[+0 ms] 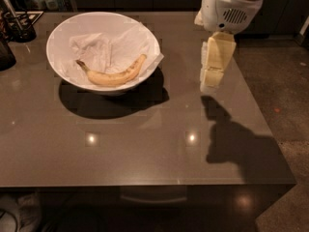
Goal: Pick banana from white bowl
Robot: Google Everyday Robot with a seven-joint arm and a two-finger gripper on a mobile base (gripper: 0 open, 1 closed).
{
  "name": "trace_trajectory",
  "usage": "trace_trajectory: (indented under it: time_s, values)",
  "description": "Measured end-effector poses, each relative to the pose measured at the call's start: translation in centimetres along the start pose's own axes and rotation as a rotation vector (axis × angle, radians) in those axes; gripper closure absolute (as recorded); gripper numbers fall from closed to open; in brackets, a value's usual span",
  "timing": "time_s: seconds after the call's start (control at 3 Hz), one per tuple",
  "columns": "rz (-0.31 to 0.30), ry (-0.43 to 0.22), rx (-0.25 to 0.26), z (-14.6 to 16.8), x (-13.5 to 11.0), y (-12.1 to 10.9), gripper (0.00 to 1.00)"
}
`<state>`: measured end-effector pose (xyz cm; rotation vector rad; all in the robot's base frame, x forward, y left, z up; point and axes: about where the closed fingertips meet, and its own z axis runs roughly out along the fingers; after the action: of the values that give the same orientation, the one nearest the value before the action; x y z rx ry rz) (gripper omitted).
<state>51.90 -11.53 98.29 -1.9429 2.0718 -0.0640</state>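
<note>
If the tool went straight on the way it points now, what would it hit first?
Probably the bare tabletop: the tool hangs pointing down over the table's right side, right of the white bowl and banana. Nothing shows beneath it, though its height is unclear.
</note>
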Motion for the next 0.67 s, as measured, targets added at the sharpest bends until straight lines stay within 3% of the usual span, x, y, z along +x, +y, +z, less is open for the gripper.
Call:
trace_trajectory:
  time_s: [0.33, 0.67]
  values:
    - [-0.097, 0.002, -0.037, 2.16, -4.24, -1.87, 0.00]
    - [-0.105, -0.013, -0.021, 2.31, -5.09, -2.31, 0.00]
